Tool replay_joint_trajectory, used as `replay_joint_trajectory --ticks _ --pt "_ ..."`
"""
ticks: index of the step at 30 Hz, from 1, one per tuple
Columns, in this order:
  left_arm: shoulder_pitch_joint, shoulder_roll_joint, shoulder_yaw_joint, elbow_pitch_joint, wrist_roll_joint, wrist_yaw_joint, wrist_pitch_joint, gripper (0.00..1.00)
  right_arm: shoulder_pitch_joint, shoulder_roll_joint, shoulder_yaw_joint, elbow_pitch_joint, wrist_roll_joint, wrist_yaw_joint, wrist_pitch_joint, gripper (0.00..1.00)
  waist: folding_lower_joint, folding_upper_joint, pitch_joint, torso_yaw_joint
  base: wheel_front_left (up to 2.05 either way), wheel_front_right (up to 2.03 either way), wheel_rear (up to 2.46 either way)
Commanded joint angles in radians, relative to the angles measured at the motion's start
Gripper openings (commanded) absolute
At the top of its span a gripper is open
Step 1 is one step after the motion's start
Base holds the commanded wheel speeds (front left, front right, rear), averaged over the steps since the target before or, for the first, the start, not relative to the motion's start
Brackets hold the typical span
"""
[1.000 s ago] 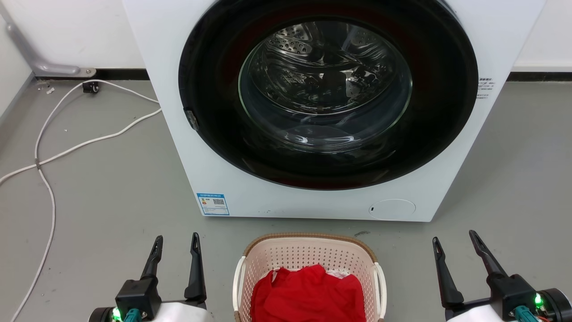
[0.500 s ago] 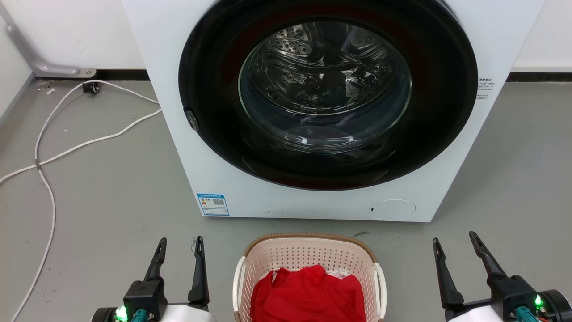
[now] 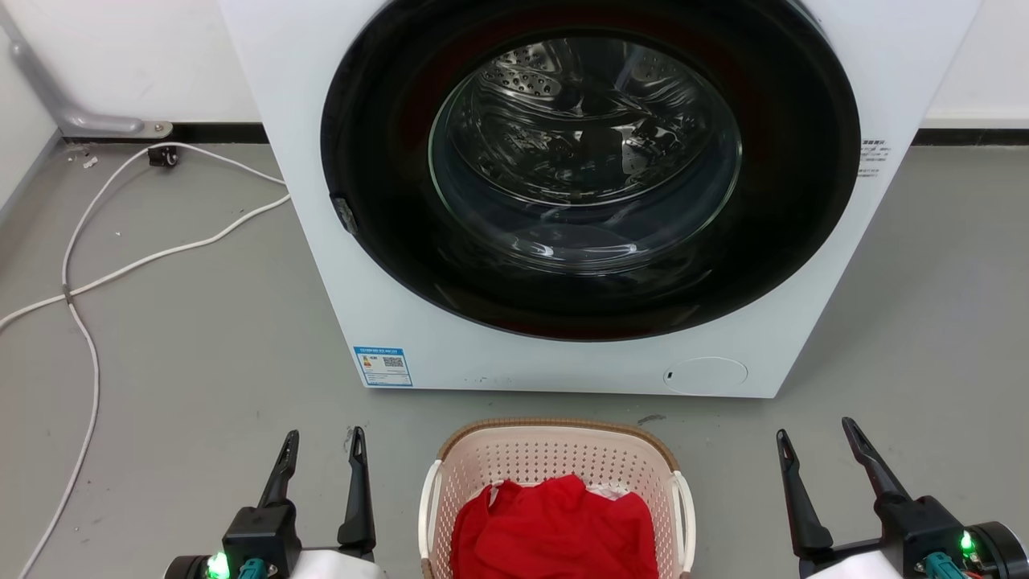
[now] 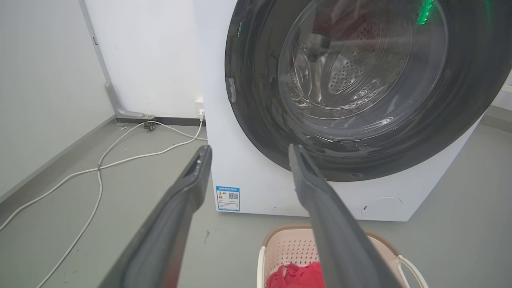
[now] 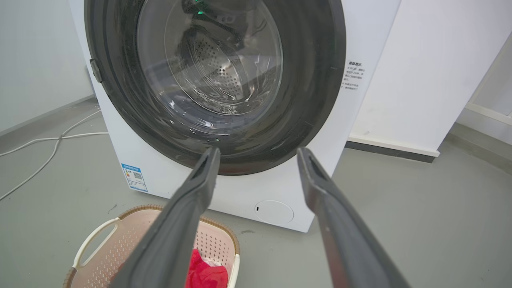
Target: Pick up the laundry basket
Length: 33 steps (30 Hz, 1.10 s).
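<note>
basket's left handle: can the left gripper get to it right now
Probably yes: the left gripper is open beside the basket, with bare floor between it and the white handle.

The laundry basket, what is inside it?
Inside the laundry basket lies a crumpled red cloth, with a little white fabric peeking out behind it. Anything beneath the red cloth is covered.

Blue sticker [image 3: 383, 367] and side print [image 3: 873, 158] on the washing machine [image 3: 498, 366] are illegible.
</note>
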Motion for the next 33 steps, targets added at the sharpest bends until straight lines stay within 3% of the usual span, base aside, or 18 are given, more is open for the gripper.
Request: replay_joint_trajectory --ticks 1,7,15,27,33 --pt "0.003 0.000 0.003 -0.002 0.005 0.004 -0.005 1.00 0.005 0.001 0.000 -0.003 0.004 -0.001 -0.004 1.00 0.0000 0.0000 0.003 0.000 0.00 0.00 0.00" --pt "-0.044 0.000 0.016 0.019 0.014 -0.008 -0.005 1.00 -0.042 0.001 -0.006 0.006 0.001 -0.001 -0.004 1.00 0.0000 0.0000 0.030 0.003 0.00 0.00 0.00" --pt "-0.195 0.006 0.032 0.122 0.064 -0.049 -0.004 1.00 -0.177 0.001 0.015 0.071 -0.032 -0.001 -0.003 1.00 0.0000 0.0000 0.149 0.001 0.00 0.00 0.00" --pt "-0.461 0.034 0.010 0.445 0.100 -0.084 -0.004 1.00 -0.420 0.001 0.071 0.441 -0.133 -0.001 -0.003 1.00 0.0000 0.0000 0.344 -0.015 0.00 0.00 0.00" --pt "-0.599 0.045 -0.029 0.696 0.113 -0.119 -0.004 1.00 -0.557 0.001 0.074 0.672 -0.194 -0.001 -0.003 1.00 0.0000 0.0000 0.442 -0.020 0.00 0.00 0.00"
